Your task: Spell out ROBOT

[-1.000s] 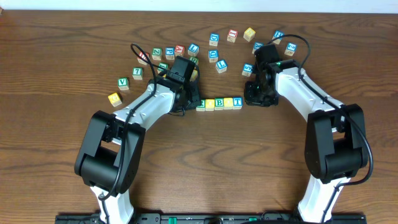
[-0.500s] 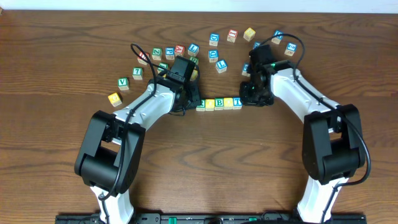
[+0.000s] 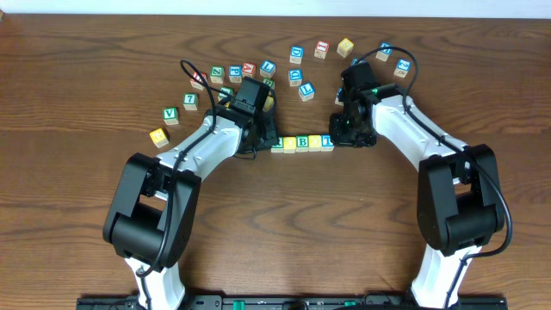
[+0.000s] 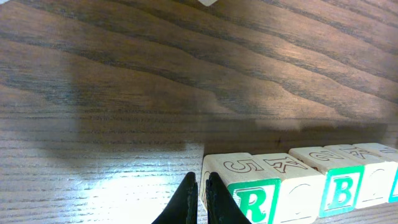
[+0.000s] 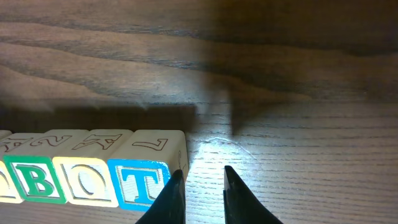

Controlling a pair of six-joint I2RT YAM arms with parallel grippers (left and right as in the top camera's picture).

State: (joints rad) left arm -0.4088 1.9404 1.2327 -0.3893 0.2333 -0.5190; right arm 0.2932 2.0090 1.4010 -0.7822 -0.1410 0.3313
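Five wooden cubes lie in a row mid-table. In the left wrist view I read the green R cube (image 4: pixel 252 200), a yellow O cube (image 4: pixel 300 193) and the green B cube (image 4: pixel 341 190). The right wrist view shows B (image 5: pixel 37 180), O (image 5: pixel 87 182) and the blue T cube (image 5: pixel 140 183). My left gripper (image 4: pixel 199 190) is shut and empty, its tips against the R end (image 3: pixel 278 145). At the other end, my right gripper (image 5: pixel 202 186) stands narrowly open with nothing between its jaws. Its left finger (image 5: pixel 175 193) touches the T end (image 3: pixel 328 140).
Loose cubes are scattered behind the row: a green V (image 3: pixel 170 114), a yellow cube (image 3: pixel 158 136), a 7 cube (image 3: pixel 189 100), blue ones (image 3: pixel 296 54), a red one (image 3: pixel 322 48) and a yellow one (image 3: pixel 345 46). A black cable (image 3: pixel 191 71) loops at the left arm.
My right gripper has moved left up against the T end of the row and its jaws have narrowed. The left arm has not moved.
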